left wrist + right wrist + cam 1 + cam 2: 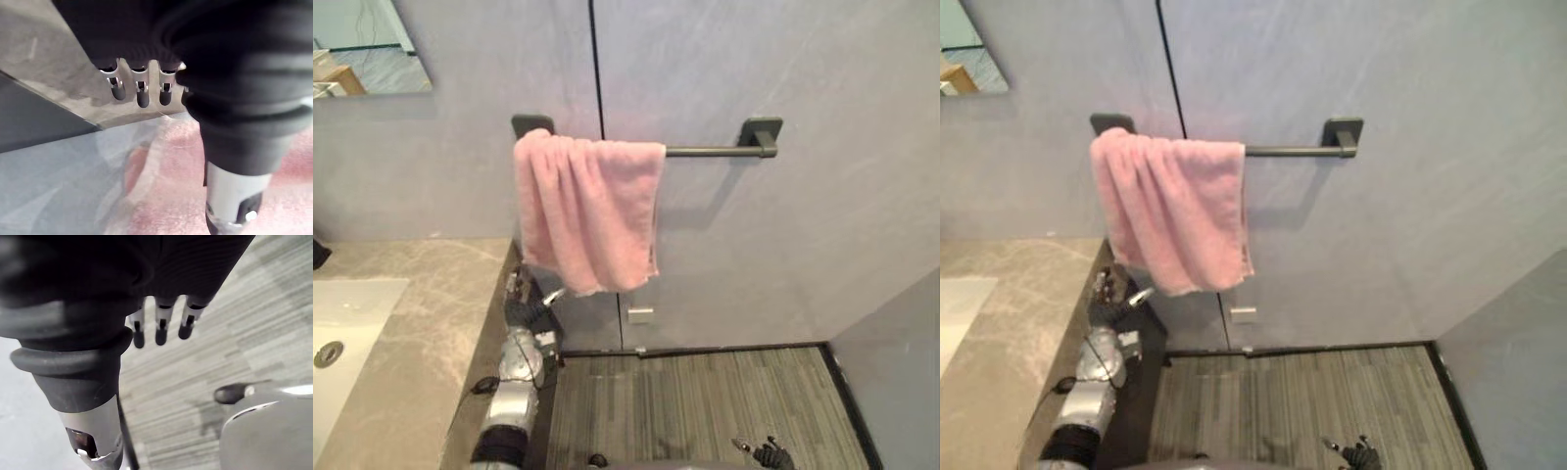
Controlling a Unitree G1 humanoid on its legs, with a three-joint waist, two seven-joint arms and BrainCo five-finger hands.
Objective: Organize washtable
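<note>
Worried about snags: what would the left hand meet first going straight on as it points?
Probably the pink towel, its lower edge just above the left hand, though depth is unclear.

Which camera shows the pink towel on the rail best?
The left eye view: the whole towel hangs over the rail, bunched toward its left end. The right eye view matches. The left wrist view catches a close pink patch past the left hand. The right wrist view faces floor.
</note>
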